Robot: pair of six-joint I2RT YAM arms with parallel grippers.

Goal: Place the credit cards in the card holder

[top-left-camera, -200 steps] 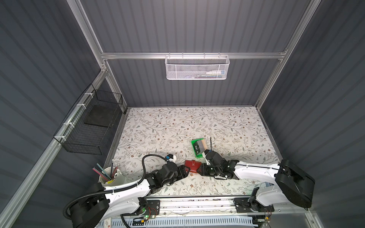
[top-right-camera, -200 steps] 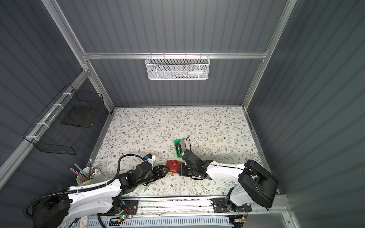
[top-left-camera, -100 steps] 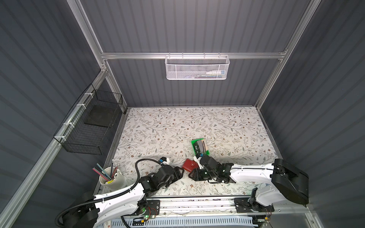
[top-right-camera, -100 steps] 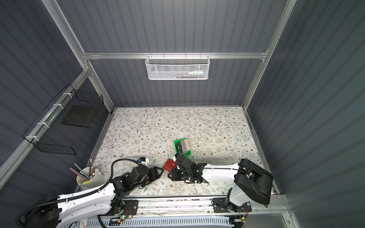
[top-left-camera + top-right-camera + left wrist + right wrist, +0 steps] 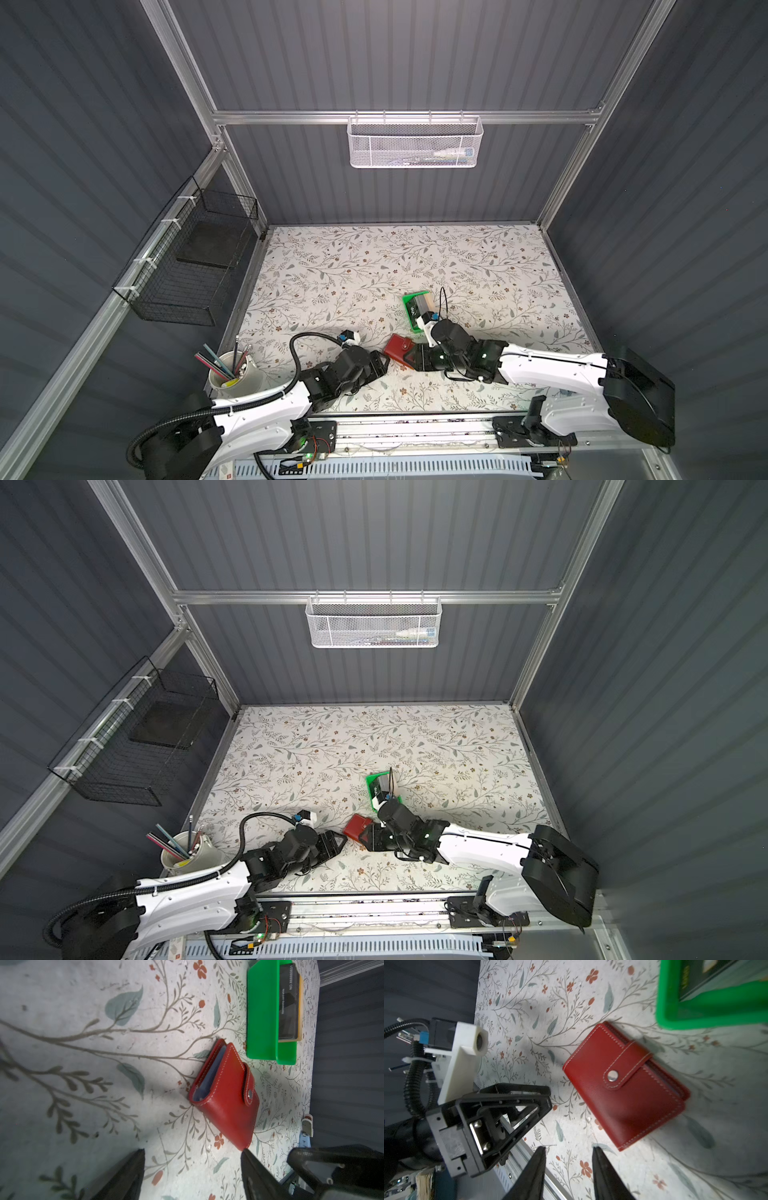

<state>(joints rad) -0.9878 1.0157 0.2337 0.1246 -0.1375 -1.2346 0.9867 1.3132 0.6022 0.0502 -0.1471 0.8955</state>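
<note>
The card holder is a red booklet wallet lying flat and snapped shut near the table's front. In the wrist views the card holder shows white stitching and a metal snap. The credit cards lie stacked in a green tray, a black one on top. My left gripper is open on the holder's left, one fingertip at its corner. My right gripper is open just right of the holder, nothing between its fingers.
The green tray stands just behind the holder. A cup of pencils sits at the front left. A black wire basket hangs on the left wall and a white mesh basket on the back rail.
The left arm drew back toward the front edge half a second ago and has come forward again to the card holder. The right arm also shifted back and returned; the holder has turned aslant.
</note>
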